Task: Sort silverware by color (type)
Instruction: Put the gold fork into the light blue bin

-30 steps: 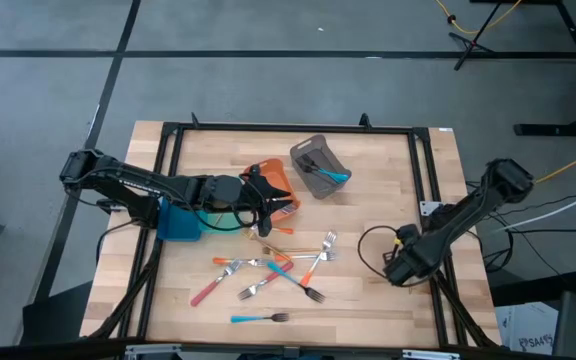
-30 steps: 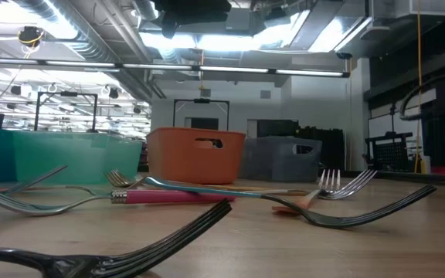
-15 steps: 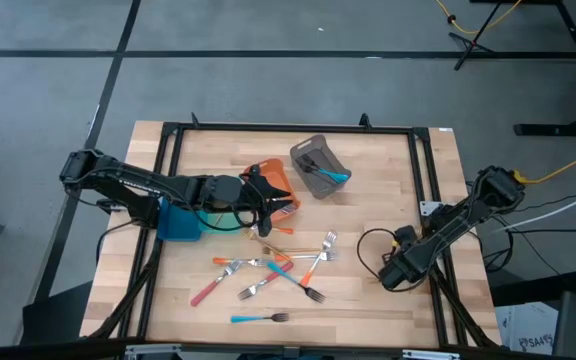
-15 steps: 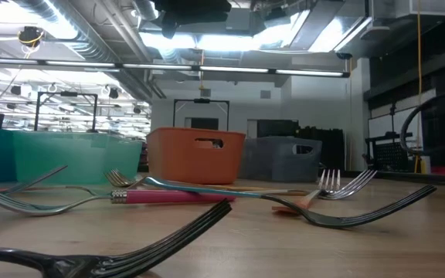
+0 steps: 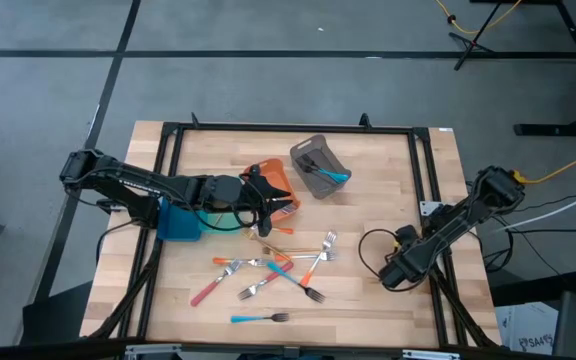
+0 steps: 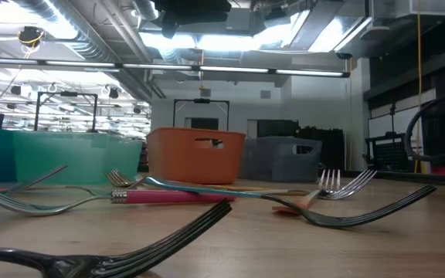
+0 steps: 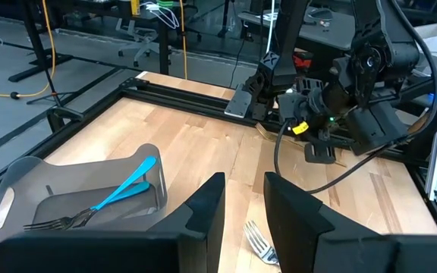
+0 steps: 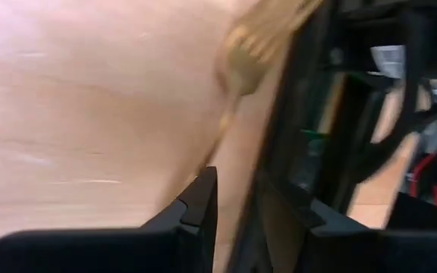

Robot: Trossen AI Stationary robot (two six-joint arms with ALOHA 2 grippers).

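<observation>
While the left gripper (image 5: 268, 203) is hovering unclenched over the orange bin (image 5: 274, 186) at frame centre, the right gripper (image 8: 230, 197) is near a gold fork (image 8: 243, 54).

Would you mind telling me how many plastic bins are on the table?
4: a blue bin near the left edge, a teal bin and an orange bin beside it under the left arm, and a grey bin toward the far middle.

Forks (image 6: 168, 196) lie before teal (image 6: 60, 154), orange (image 6: 195, 156), grey bins (image 6: 288, 158).
</observation>
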